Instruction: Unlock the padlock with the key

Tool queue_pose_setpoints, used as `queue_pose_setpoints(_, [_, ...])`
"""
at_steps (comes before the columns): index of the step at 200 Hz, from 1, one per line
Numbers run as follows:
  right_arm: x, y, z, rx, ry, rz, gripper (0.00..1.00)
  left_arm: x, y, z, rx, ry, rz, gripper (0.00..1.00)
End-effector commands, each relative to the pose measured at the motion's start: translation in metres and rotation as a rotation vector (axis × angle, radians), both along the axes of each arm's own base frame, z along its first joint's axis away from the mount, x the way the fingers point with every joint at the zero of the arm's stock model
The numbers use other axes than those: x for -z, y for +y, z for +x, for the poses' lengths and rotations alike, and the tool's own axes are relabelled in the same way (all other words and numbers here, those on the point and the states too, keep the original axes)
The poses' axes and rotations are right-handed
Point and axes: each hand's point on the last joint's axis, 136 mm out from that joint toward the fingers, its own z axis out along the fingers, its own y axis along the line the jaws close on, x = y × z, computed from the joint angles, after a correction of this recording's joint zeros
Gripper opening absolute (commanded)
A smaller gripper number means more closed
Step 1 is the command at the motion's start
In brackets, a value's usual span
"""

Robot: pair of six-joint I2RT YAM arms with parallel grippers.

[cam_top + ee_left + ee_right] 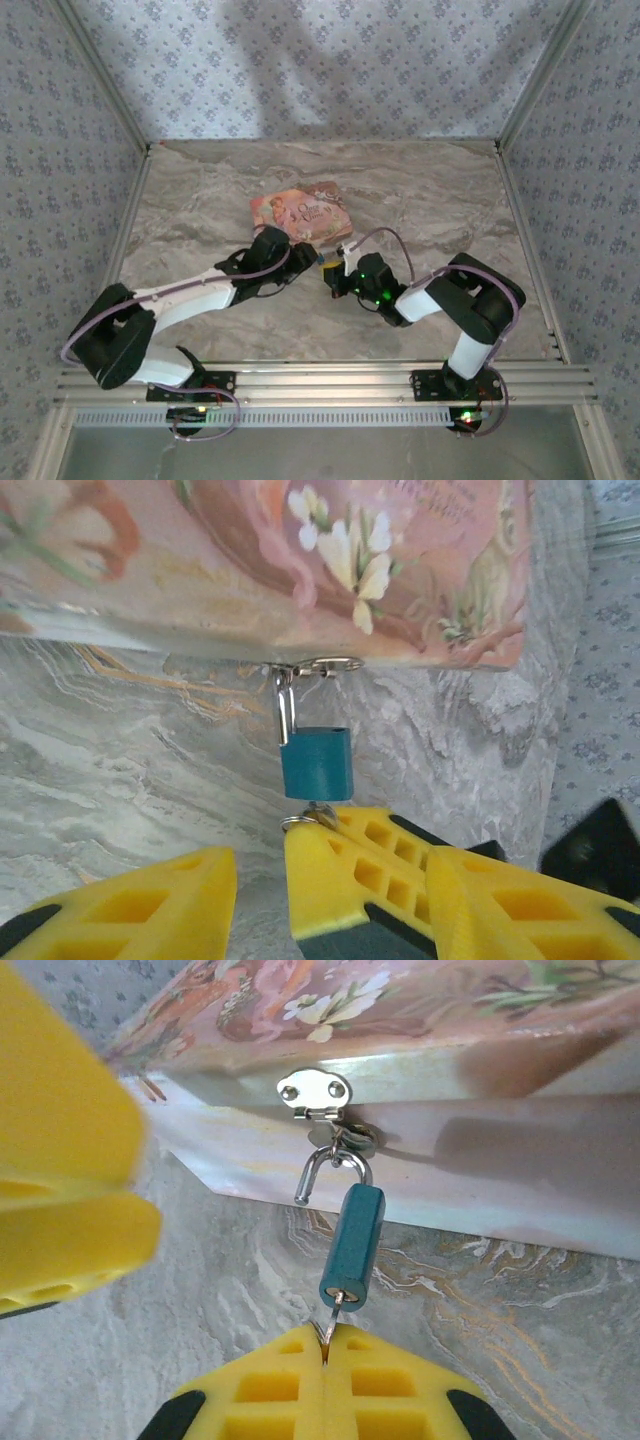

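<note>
Right pincer (325, 1345) clenches the key (328, 1322) in the teal padlock (352, 1245), one shackle leg looks sprung, left pincer (130, 1190) hangs released, so next it needs unhooking from the hasp (313, 1093).

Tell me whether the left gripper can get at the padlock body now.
Probably yes, though tightly. The left gripper is open beside the padlock, which lies uncovered at the box hasp. The right gripper, shut on the key at its base, crowds that approach.

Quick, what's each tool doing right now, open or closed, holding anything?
Left tool: open, holding nothing.
Right tool: closed on the key in the teal padlock.
</note>
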Motion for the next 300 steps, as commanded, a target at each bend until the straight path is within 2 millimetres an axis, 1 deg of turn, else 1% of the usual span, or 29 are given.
queue_pose_setpoints(1, [0.005, 0.003, -0.003, 0.004, 0.134, 0.103, 0.00, -0.025, 0.012, 0.008, -0.023, -0.056, 0.028, 0.54])
queue_pose_setpoints(34, [0.022, 0.003, -0.005, 0.022, 0.275, 0.185, 0.00, -0.038, 0.029, 0.009, -0.044, -0.084, 0.052, 0.56])
queue_pose_setpoints(56, [0.030, -0.001, -0.003, 0.046, 0.315, 0.213, 0.07, -0.044, 0.038, 0.010, -0.051, -0.096, 0.057, 0.57])
queue_pose_setpoints(84, [0.035, -0.010, -0.002, 0.076, 0.317, 0.184, 0.17, -0.053, 0.048, 0.016, -0.045, -0.107, 0.081, 0.59])
queue_pose_setpoints(99, [0.033, -0.014, -0.001, 0.086, 0.303, 0.164, 0.21, -0.060, 0.055, 0.020, -0.046, -0.117, 0.095, 0.60])
queue_pose_setpoints(123, [0.030, -0.024, 0.001, 0.112, 0.285, 0.128, 0.32, -0.071, 0.065, 0.029, -0.047, -0.134, 0.105, 0.61])
queue_pose_setpoints(145, [0.025, -0.034, 0.003, 0.126, 0.270, 0.125, 0.36, -0.084, 0.075, 0.040, -0.051, -0.154, 0.111, 0.61])
queue_pose_setpoints(154, [0.019, -0.036, 0.006, 0.119, 0.260, 0.127, 0.37, -0.089, 0.078, 0.045, -0.047, -0.164, 0.117, 0.61])
queue_pose_setpoints(164, [0.013, -0.037, 0.008, 0.095, 0.252, 0.132, 0.42, -0.094, 0.081, 0.051, -0.037, -0.172, 0.125, 0.61])
queue_pose_setpoints(174, [0.004, -0.036, 0.011, 0.064, 0.253, 0.154, 0.46, -0.099, 0.083, 0.057, -0.022, -0.182, 0.131, 0.62])
queue_pose_setpoints(191, [-0.007, -0.030, 0.014, -0.008, 0.232, 0.164, 0.55, -0.102, 0.084, 0.069, 0.007, -0.190, 0.145, 0.62])
queue_pose_setpoints(211, [-0.015, -0.026, 0.019, -0.039, 0.225, 0.176, 0.65, -0.100, 0.080, 0.085, 0.056, -0.185, 0.142, 0.62])
queue_pose_setpoints(229, [-0.020, -0.022, 0.026, -0.048, 0.223, 0.176, 0.73, -0.095, 0.073, 0.098, 0.111, -0.181, 0.151, 0.62])
queue_pose_setpoints(247, [-0.025, -0.021, 0.036, -0.052, 0.219, 0.174, 0.78, -0.084, 0.064, 0.107, 0.162, -0.159, 0.166, 0.61])
queue_pose_setpoints(272, [-0.029, -0.021, 0.050, -0.039, 0.214, 0.168, 0.82, -0.065, 0.054, 0.114, 0.213, -0.114, 0.181, 0.60])
queue_pose_setpoints(300, [-0.029, -0.019, 0.057, -0.034, 0.224, 0.169, 0.83, -0.046, 0.047, 0.112, 0.244, -0.085, 0.239, 0.59])
